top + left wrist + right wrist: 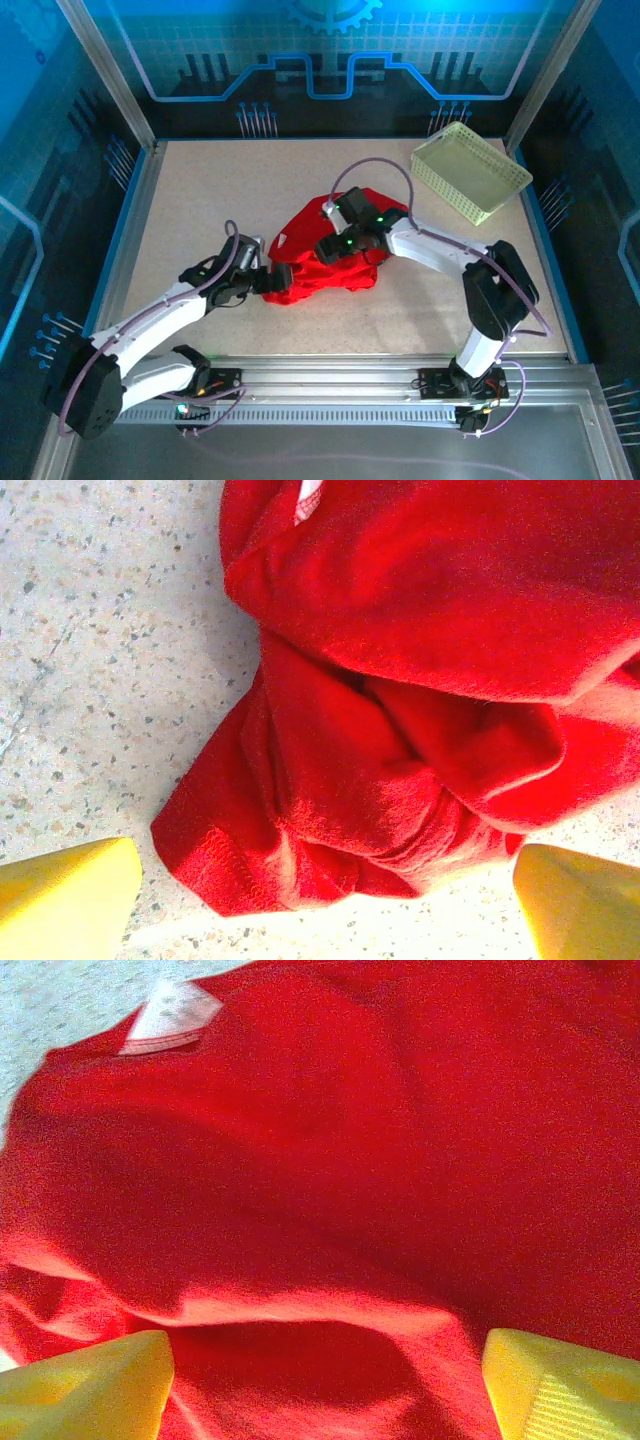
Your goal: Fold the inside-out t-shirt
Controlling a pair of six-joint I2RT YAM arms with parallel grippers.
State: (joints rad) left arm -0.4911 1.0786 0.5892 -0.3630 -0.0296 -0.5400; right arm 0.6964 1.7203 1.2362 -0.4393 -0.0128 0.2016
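Yellow fingertips of the left tool stand wide apart and hold nothing. A bunched, hemmed edge of the inside-out t-shirt lies just ahead of them on the speckled counter. The right tool also has its fingers spread wide. It hangs low over a smoother stretch of the red cloth, and I cannot see any fabric pinched between them.

From above, the shirt is a crumpled heap in the middle of the counter, directly in front of the left tool and under and around the right tool.

As I judge it, the folding has not really begun:
- no clean fold line or flat panel shows
- the sleeves and bottom hem cannot be told apart in the lump
- the shirt probably needs spreading flat before it can be folded

The heap's long axis runs from the left tool's tip slantwise away past the right tool. The white tag marks the collar end, which sits ahead of the right tool and to its left. Where the bottom hem points I cannot tell.
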